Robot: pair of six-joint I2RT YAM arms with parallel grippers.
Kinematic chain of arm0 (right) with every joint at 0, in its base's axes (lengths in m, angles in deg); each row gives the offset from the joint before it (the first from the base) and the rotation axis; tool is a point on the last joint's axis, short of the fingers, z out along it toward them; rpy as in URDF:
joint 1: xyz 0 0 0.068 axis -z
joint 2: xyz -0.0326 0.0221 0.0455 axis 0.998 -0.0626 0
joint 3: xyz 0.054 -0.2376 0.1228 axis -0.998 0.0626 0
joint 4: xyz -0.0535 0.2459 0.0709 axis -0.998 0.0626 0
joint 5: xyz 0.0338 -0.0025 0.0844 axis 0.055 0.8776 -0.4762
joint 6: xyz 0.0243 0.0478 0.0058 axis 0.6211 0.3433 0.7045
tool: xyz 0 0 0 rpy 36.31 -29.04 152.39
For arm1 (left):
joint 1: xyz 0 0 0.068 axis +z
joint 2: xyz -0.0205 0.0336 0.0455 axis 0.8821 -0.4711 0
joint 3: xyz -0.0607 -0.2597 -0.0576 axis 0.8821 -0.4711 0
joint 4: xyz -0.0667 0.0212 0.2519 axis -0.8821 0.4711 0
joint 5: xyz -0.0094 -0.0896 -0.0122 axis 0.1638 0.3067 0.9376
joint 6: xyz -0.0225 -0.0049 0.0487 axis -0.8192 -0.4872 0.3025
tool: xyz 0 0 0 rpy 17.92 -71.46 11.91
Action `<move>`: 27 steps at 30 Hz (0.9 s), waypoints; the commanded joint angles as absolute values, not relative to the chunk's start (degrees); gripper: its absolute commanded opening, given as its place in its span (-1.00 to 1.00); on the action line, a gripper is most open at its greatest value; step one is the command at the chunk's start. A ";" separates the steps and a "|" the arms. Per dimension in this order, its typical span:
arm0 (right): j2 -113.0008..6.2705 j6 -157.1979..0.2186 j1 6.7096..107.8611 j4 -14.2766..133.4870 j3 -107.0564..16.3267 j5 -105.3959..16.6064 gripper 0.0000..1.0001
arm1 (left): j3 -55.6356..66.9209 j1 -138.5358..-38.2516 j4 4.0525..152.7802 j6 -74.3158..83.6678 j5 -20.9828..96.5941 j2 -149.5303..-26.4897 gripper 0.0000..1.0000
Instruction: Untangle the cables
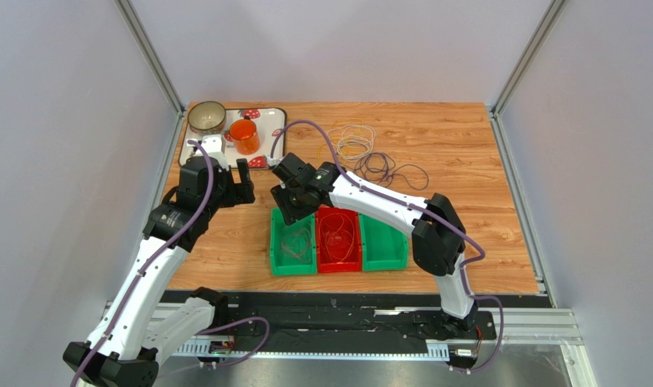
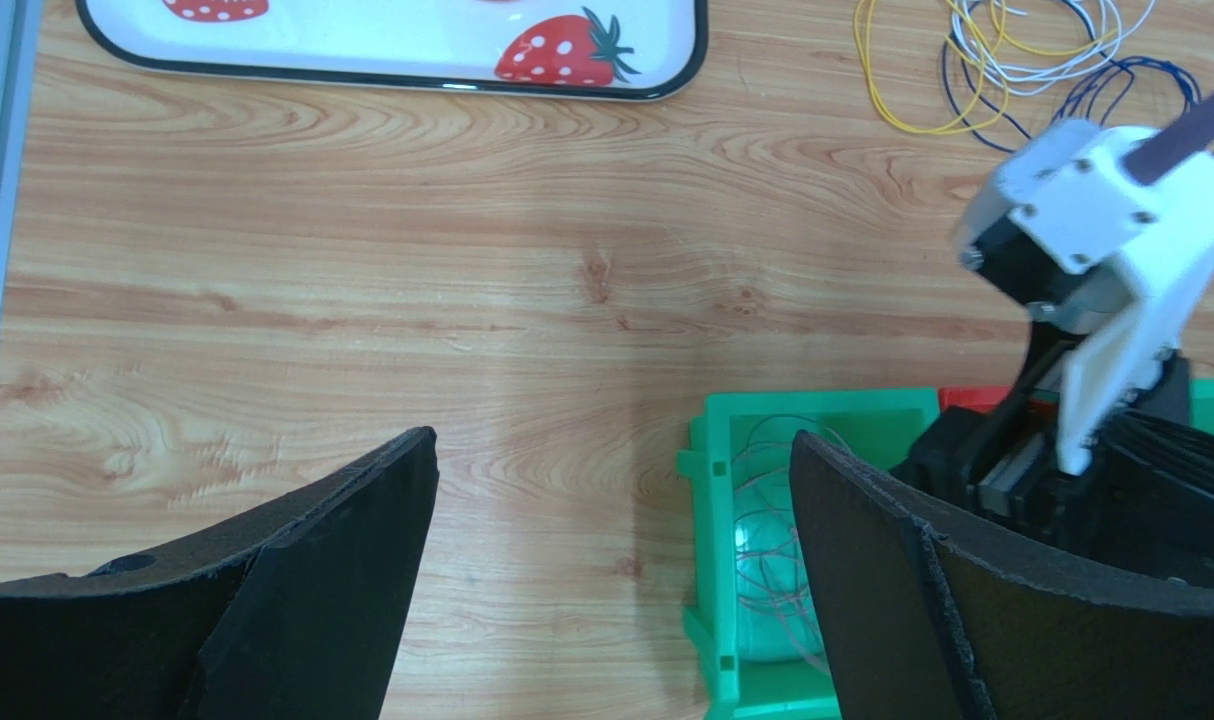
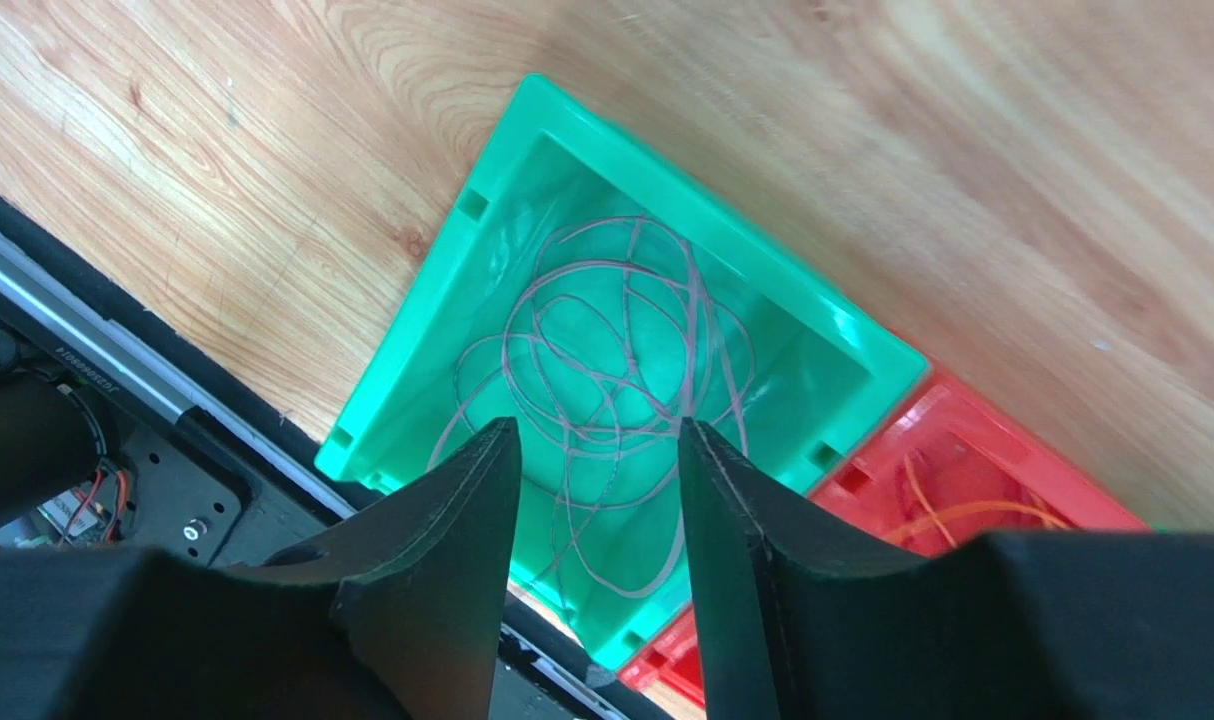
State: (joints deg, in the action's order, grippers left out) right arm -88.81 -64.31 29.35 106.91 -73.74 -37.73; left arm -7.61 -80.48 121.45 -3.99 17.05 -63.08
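A loose tangle of cables [image 1: 362, 149] lies at the back of the table, with yellow and white loops [image 2: 989, 60] and dark purple ones [image 1: 390, 169]. A thin pinkish cable [image 3: 613, 353] lies coiled in the left green bin [image 3: 418, 338]; in the left wrist view that cable [image 2: 771, 540] shows beside the bin's rim [image 2: 706, 450]. An orange cable [image 3: 959, 510] sits in the red bin [image 1: 339, 240]. My right gripper [image 3: 598, 443] hovers over the left green bin, open, with nothing between its fingers. My left gripper [image 2: 613, 450] stands wide open over bare wood, left of that bin.
A strawberry-print tray [image 1: 194, 139] at the back left carries a bowl [image 1: 207, 117] and an orange cup [image 1: 244, 135]. A second green bin [image 1: 384, 244] stands right of the red one. The right arm's wrist [image 2: 1109, 225] is close to my left gripper.
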 commanded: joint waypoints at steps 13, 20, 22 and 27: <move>-75.04 -65.26 32.79 101.46 -64.22 -26.47 -0.07 | -5.97 -80.09 120.86 -4.22 18.91 -63.93 0.93; -68.97 -66.85 35.61 96.72 -59.03 -22.00 -0.16 | -6.58 -80.09 119.63 -5.19 19.79 -64.98 0.96; -67.74 -67.02 36.66 96.28 -58.33 -21.11 -0.19 | -6.24 -80.09 119.98 -5.36 20.31 -66.04 0.96; -66.86 -67.90 40.17 95.57 -57.89 -19.01 -0.22 | -3.78 -80.09 120.86 -6.77 21.37 -69.46 0.96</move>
State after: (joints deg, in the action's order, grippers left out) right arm -69.21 -66.45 37.86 99.11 -58.44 -22.86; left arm -7.48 -80.48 121.43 -5.18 19.28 -67.63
